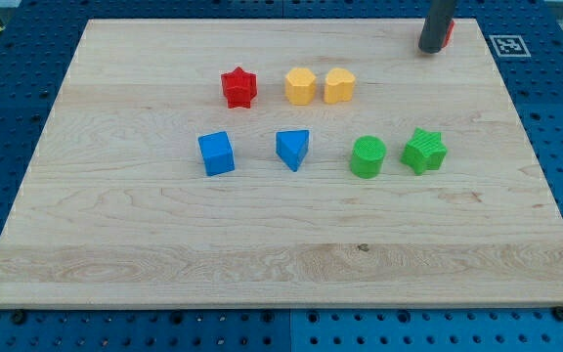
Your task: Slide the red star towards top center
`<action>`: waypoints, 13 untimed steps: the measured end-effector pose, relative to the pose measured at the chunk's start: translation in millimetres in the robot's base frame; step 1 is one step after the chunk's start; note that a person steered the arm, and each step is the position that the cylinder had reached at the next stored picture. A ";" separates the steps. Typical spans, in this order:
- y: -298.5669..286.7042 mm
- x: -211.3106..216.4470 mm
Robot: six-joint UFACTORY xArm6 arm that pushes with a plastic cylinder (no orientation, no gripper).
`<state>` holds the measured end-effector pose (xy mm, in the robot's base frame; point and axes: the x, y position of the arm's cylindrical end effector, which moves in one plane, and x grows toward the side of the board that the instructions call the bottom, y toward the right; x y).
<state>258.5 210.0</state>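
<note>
The red star lies on the wooden board, left of centre in the upper part. My tip is at the view's top right, far to the right of the star and above it. A red block is mostly hidden behind the rod, so its shape cannot be made out.
Right of the star sit a yellow hexagon and a yellow heart-like block. Below are a blue cube, a blue triangle, a green cylinder and a green star. A marker tag lies off the board's top right corner.
</note>
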 end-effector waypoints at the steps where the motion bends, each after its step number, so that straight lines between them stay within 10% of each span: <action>1: 0.0 -4.1; 4: -52.1 -9.8; 8: -408.9 48.3; 10: -345.3 124.5; 13: -253.1 127.1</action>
<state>385.6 -43.1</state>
